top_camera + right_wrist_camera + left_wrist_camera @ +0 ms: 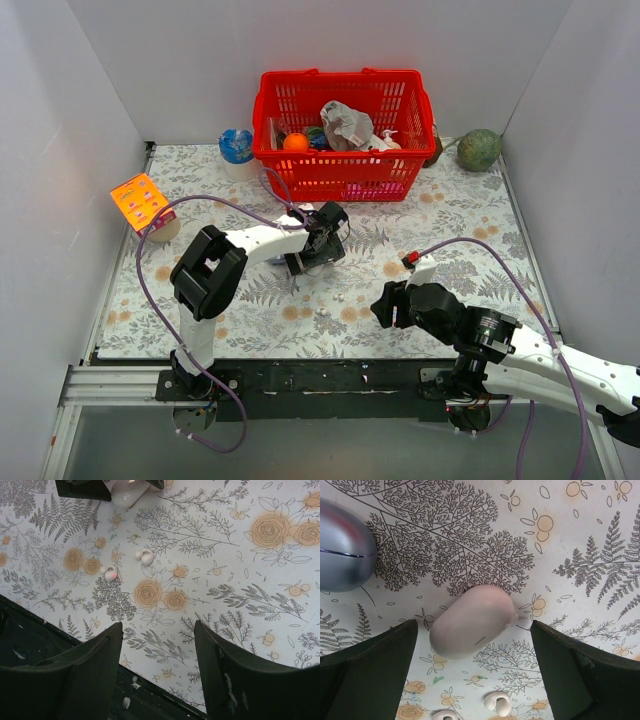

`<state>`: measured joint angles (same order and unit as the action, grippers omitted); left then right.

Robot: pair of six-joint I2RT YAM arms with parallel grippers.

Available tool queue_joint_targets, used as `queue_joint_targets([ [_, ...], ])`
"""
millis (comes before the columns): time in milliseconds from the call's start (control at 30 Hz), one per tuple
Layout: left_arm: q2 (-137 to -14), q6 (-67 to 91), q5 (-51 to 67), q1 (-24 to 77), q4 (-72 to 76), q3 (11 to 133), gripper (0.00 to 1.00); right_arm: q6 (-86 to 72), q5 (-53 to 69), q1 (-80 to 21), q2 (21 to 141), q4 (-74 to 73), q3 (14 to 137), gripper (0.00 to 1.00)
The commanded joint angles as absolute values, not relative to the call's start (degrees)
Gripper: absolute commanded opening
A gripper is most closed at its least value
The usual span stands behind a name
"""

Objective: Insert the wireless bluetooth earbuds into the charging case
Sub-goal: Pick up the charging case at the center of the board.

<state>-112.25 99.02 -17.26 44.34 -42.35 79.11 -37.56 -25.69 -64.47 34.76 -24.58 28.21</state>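
Observation:
The charging case, a glossy whitish oval, lies closed on the flowered mat. It sits between the wide-apart fingers of my left gripper, which is open and does not touch it. Two small whitish earbuds lie just nearer than the case; the second is cut off by the frame's edge. The right wrist view shows both earbuds, one with a pinkish spot, and the case at the top edge. My right gripper is open and empty, over the mat's near edge, well short of the earbuds.
A glossy grey rounded shell with a seam lies just left of the case. At the back stand a red basket full of odds and ends, a blue-white cup, a green ball and an orange box.

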Motion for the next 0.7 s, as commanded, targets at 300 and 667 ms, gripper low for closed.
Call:
queue_joint_targets([
  [300, -110.0, 98.4, -18.4, 44.7, -42.1, 78.3, 0.98, -37.3, -24.5, -64.3, 33.4, -22.6, 27.0, 0.66],
  [667, -108.6, 87.2, -17.3, 44.7, -36.7, 75.6, 0.89, -37.0, -23.3, -64.3, 32.8, -24.7, 28.3, 0.64],
])
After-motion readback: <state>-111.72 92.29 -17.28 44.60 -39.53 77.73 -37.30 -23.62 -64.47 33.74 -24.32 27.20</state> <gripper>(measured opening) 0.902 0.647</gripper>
